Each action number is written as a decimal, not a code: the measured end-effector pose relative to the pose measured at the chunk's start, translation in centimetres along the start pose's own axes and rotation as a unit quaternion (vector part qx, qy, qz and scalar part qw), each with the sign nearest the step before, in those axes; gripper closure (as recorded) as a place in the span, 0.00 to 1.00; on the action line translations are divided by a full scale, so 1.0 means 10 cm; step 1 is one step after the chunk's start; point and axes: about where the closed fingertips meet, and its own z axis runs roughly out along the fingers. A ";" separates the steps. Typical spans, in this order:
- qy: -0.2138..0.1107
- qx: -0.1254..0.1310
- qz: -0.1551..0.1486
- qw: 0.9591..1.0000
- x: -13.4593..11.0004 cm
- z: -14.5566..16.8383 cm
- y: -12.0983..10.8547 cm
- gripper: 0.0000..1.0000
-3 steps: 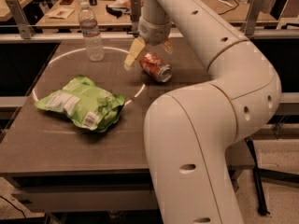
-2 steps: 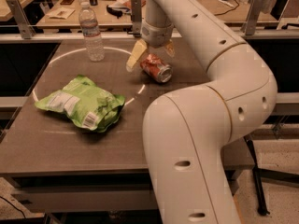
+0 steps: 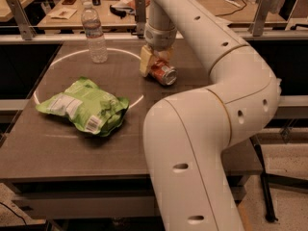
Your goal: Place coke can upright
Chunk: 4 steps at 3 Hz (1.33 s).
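Note:
The coke can [image 3: 164,74] is a red-orange can lying on its side on the dark table [image 3: 192,61], right of centre at the back. Its silver end faces the front right. My gripper [image 3: 155,62] comes down from above and sits right over the can's rear end, touching or almost touching it. The wrist and the white arm [image 3: 207,42] hide the far side of the can.
A clear plastic water bottle [image 3: 95,34] stands upright at the back left. A green crumpled snack bag [image 3: 85,106] lies at the left front. A white circle line [image 3: 72,54] is marked on the table. My arm's large lower links [image 3: 192,162] fill the front right.
My gripper has come down a little closer onto the can. The can, bottle and bag have stayed where they were.

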 end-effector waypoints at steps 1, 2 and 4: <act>0.001 -0.001 -0.007 1.000 -0.01 0.00 0.03 0.64; -0.038 -0.003 -0.031 0.999 -0.04 -0.29 0.08 0.87; -0.195 -0.029 -0.104 0.975 0.28 -1.30 0.29 1.00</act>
